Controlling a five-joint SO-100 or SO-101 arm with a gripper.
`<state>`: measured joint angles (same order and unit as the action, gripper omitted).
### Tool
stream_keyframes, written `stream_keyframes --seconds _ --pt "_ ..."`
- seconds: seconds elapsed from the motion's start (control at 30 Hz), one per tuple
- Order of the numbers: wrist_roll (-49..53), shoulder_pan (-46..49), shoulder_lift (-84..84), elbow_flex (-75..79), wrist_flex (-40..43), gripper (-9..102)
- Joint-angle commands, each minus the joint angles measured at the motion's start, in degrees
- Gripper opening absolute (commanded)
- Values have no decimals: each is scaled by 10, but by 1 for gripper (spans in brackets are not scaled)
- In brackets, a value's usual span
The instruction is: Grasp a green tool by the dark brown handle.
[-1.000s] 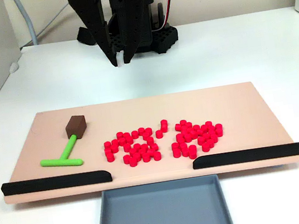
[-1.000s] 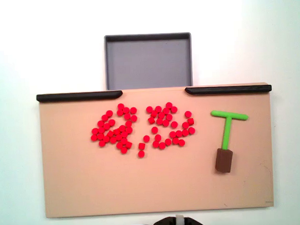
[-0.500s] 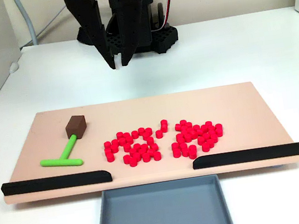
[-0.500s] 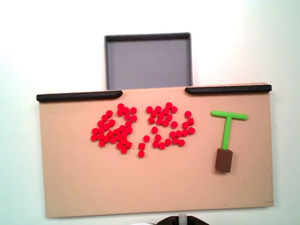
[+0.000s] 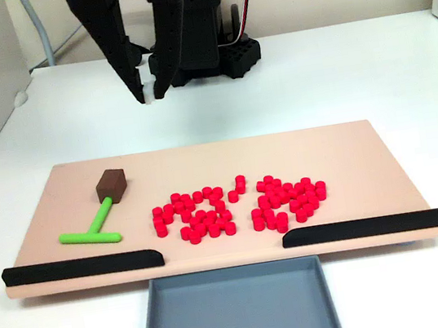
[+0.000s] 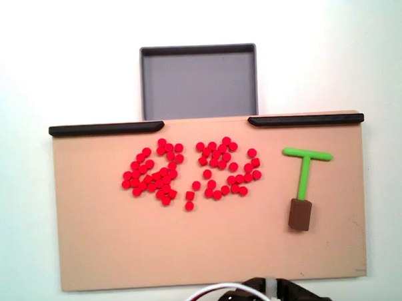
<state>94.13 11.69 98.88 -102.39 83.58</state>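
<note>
The green tool (image 5: 90,230) lies flat on the left part of the tan board (image 5: 347,141), its crossbar toward the front. The dark brown handle (image 5: 112,185) caps the stem's far end. In the fixed view from above, the green tool (image 6: 304,169) is on the right, with the dark brown handle (image 6: 300,215) at the lower end. My black gripper (image 5: 152,97) hangs over the white table behind the board, up and to the right of the handle. Its fingertips point down, pressed together, with nothing between them.
Several small red cylinders (image 5: 238,206) lie clustered mid-board. Two long black bars (image 5: 82,267) (image 5: 362,227) line the board's front edge, leaving a gap above a grey tray (image 5: 238,314). The arm's base (image 5: 211,58) stands behind the board, and part of the arm (image 6: 261,296) shows at the bottom edge.
The gripper has swung left, toward the tool's side, and more of the arm now shows at the bottom of the view from above. The tool and cylinders have not moved.
</note>
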Motion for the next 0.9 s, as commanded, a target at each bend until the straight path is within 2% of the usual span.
stream_keyframes --seconds 0.0,0.5,0.87 --pt "-5 22 -18 35 -4 0" --pt "13 76 -177 194 -4 0" --pt "-3 70 -178 192 -4 3"
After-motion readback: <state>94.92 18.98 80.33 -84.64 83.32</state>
